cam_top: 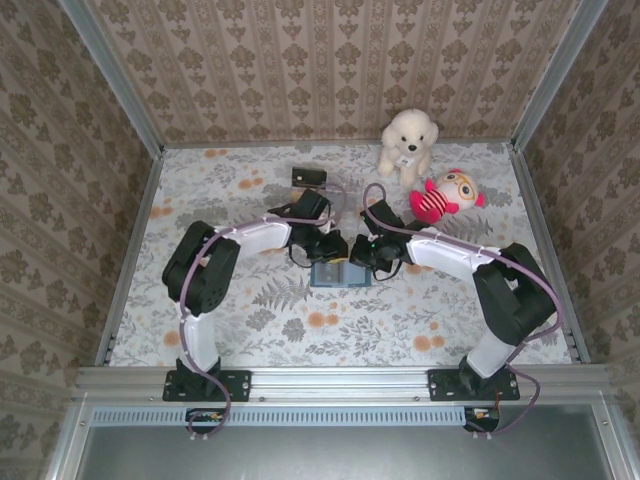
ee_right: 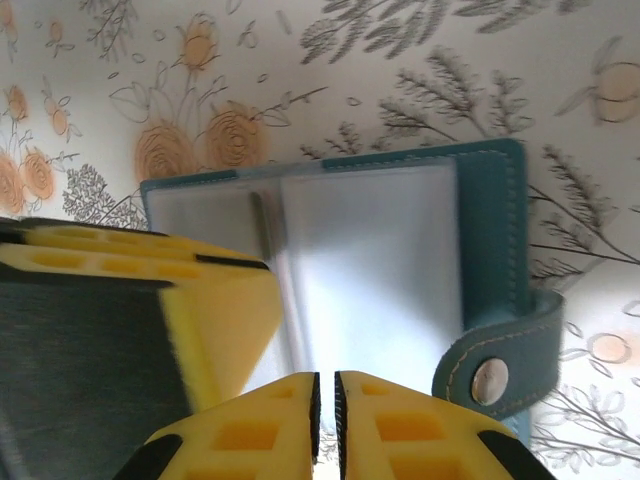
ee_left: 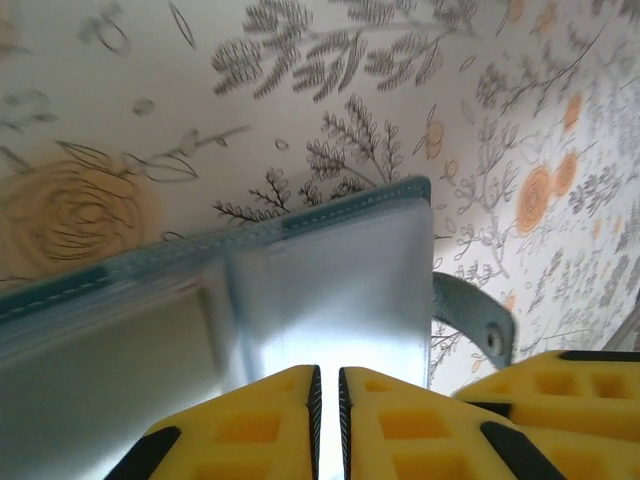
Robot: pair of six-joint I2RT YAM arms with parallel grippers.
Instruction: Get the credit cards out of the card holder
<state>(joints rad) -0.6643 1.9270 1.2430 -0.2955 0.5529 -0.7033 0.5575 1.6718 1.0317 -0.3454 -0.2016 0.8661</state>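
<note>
The holder point(cam_top: 340, 274) lies open mid-desk point(cam_top: 250, 335), its cards lost in glare on the sleeves point(ee_right: 370, 270). Left pincer point(ee_left: 327, 425) and right pincer point(ee_right: 327, 425) hang over it, each a narrow slit. Pinching slick plastic alone could drag the whole holder up.

1. The top view is evenly, softly lit; the worktop point(cam_top: 250, 330) looks bright, with faint shadows under the arms.
2. In the left wrist view, milky glare whitens the clear sleeves of the card holder point(ee_left: 330, 290), and its near left part is smeared.
3. The left claw point(ee_left: 327, 385) is in focus at the bottom edge.
4. The right wrist view is sharper; the metal snap point(ee_right: 489, 380) glints.
</note>
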